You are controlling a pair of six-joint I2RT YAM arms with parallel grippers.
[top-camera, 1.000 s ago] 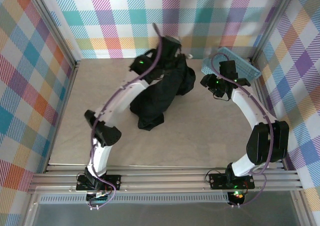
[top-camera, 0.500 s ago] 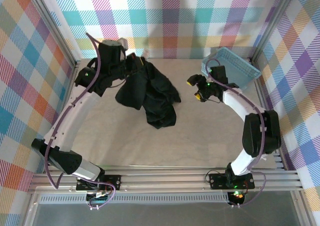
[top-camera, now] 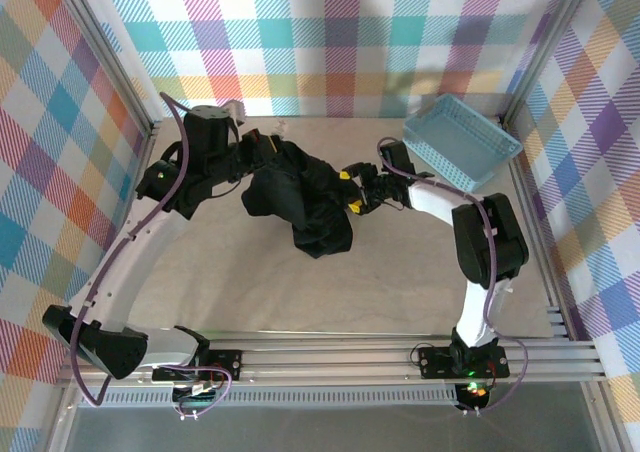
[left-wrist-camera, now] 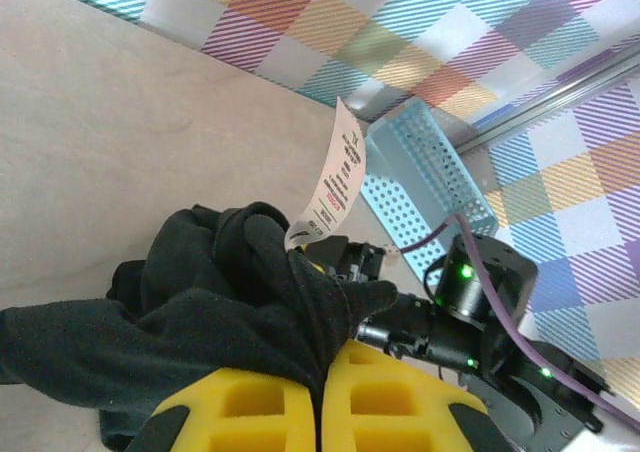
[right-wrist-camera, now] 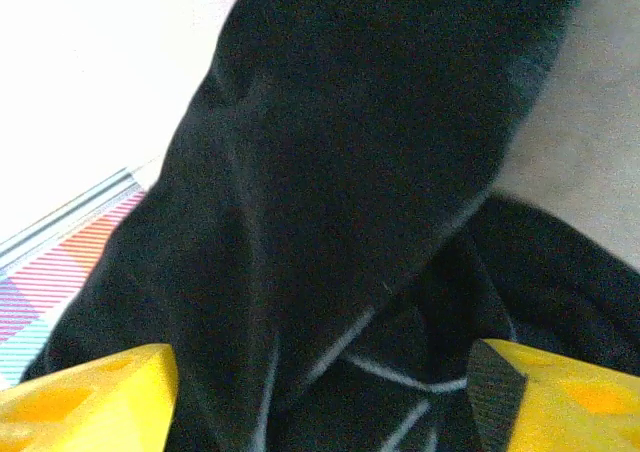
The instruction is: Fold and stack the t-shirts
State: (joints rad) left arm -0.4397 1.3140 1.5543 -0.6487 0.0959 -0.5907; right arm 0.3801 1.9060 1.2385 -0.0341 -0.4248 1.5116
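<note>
The work surface is a plain beige tabletop [top-camera: 400, 272], matt and lightly creased like a laid sheet. Walls [top-camera: 350, 32] of pastel plaid cloth close it in on the left, the back and the right. Aluminium rails [top-camera: 330, 357] run along the near edge, where the two arm bases are bolted, and more metal framing rises at the corners.

There is one light-blue perforated basket [top-camera: 462, 142], tilted against the back right corner. Nothing can be seen inside it from above. There is one heap of black cloth – the black t-shirt [top-camera: 305, 202] – lying crumpled just behind the middle of the table. Whether the heap is one shirt or more cannot be told. One white label [left-wrist-camera: 335, 187] sticks up out of it.

There are two arms, one on each side of the heap. The left gripper [left-wrist-camera: 322, 372] comes in from the back left, its yellow pads [left-wrist-camera: 250, 412] pressed together on a fold of the cloth, which bunches up over them. The right gripper [top-camera: 351, 192] meets the heap's right edge – its yellow fingertips [right-wrist-camera: 85, 402] stand wide apart, with black fabric [right-wrist-camera: 350, 172] lying between them and not pinched.
</note>
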